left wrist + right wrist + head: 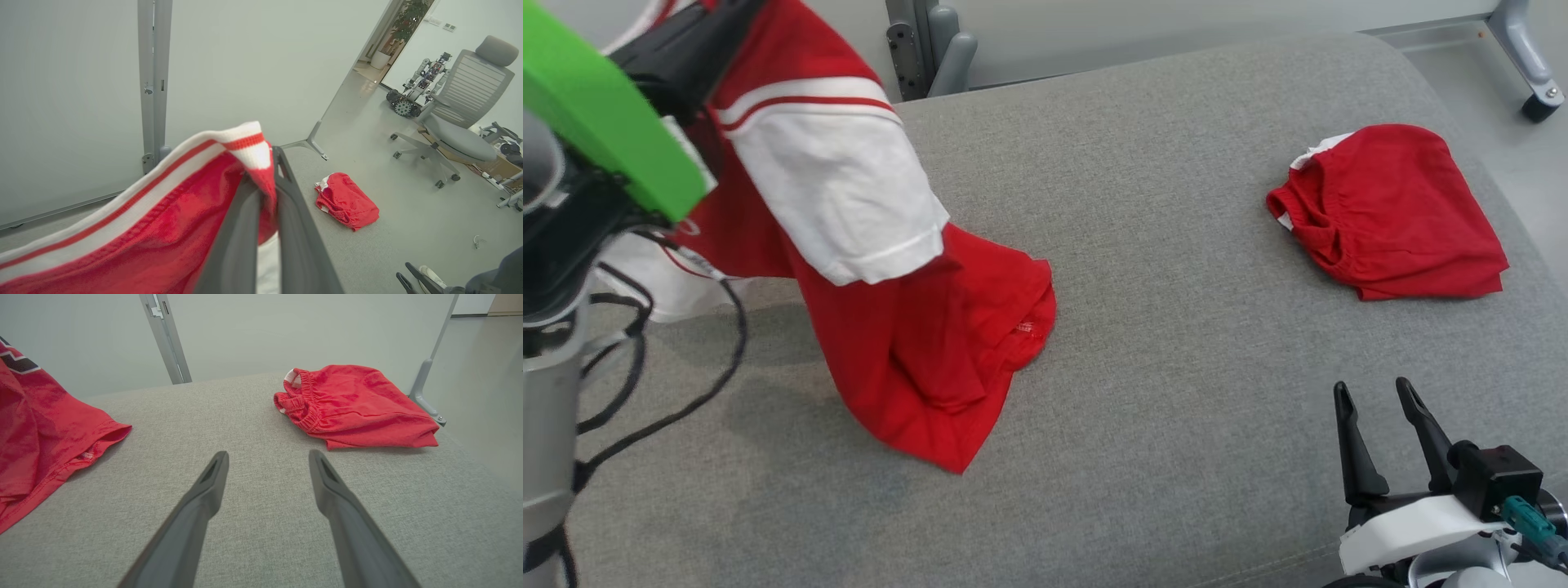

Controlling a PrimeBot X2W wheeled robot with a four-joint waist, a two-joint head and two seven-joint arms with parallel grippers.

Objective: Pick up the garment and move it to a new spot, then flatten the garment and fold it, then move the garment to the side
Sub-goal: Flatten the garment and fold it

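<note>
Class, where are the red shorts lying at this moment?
In the head view the red shorts lie on the far right of the grey cushion, beyond the open right gripper and well apart from the red-and-white shirt held up by the left gripper.

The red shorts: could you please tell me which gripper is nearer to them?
Right. The right gripper sits open near the shorts; the left gripper grips the shirt far left.

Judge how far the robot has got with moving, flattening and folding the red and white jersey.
Done: the pickup; the left gripper is shut on the jersey at its striped trim, holding it raised. In hand: the move, with the hem touching the grey cushion. Left: flattening, folding, setting aside. The right gripper hangs open, empty.
</note>
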